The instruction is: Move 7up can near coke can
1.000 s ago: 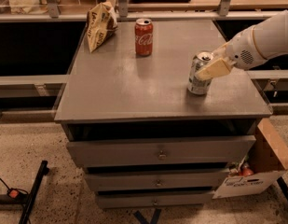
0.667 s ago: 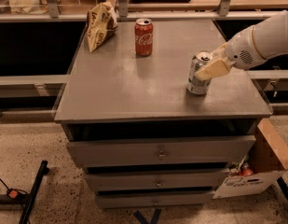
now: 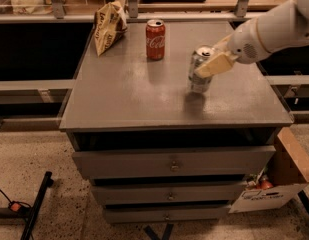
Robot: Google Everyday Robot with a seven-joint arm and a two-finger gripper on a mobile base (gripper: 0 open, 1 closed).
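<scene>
The 7up can (image 3: 199, 79), silver-grey with green print, is held upright over the right half of the grey cabinet top (image 3: 129, 94), with its shadow just under it. My gripper (image 3: 205, 66) comes in from the right on a white arm and is shut on the can; one tan finger (image 3: 216, 63) lies across its front. The coke can (image 3: 155, 32), red with white script, stands upright near the back edge, to the left of and behind the 7up can, about a can's height away.
A crumpled yellow-white snack bag (image 3: 108, 26) lies at the back left corner. Drawers sit under the top. A cardboard box (image 3: 281, 181) stands on the floor at the right. A black stand leg (image 3: 36, 204) lies on the floor at the left.
My gripper has carried the 7up can a little to the left and back, closer to the coke can. The coke can and the bag have not moved.
</scene>
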